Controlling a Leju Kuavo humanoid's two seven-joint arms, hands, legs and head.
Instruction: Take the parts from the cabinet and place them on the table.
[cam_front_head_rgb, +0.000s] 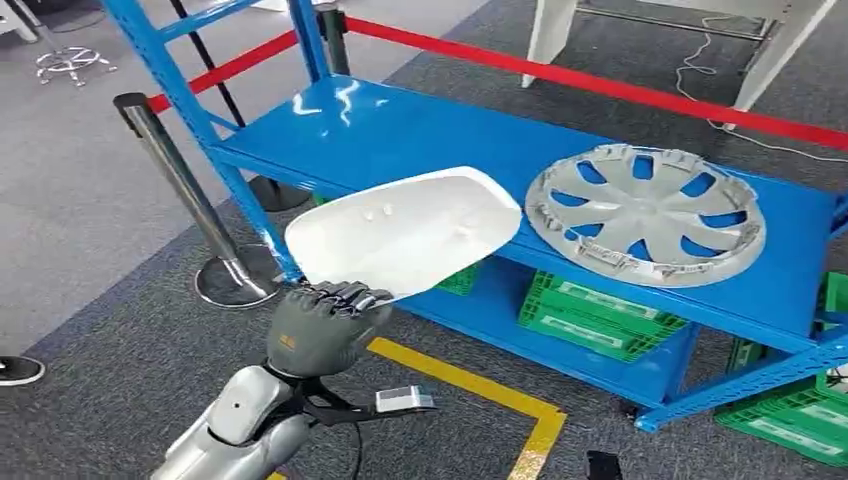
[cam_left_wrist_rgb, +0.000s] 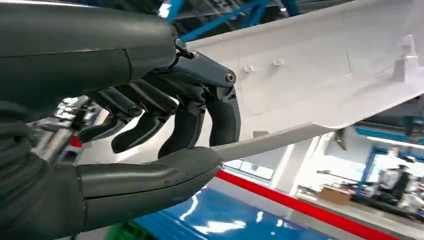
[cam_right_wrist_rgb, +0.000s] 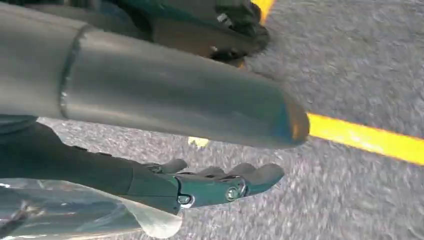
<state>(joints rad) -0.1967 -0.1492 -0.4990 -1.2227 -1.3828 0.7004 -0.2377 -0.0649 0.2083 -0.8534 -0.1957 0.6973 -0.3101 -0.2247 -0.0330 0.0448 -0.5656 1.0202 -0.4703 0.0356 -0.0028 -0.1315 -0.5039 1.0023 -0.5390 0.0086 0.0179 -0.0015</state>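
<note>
A white plastic shell part hangs in the air in front of the blue rack's shelf. My left hand grips its near edge, and in the left wrist view the fingers lie on the white part with the thumb under its rim. A grey wheel cover lies flat on the right half of the shelf. My right hand hangs over the grey carpet with its fingers stretched out and nothing in it.
Green crates sit on the rack's lower shelf and on the floor at right. A steel barrier post with a red belt stands left of the rack. Yellow floor tape runs across the carpet before the rack.
</note>
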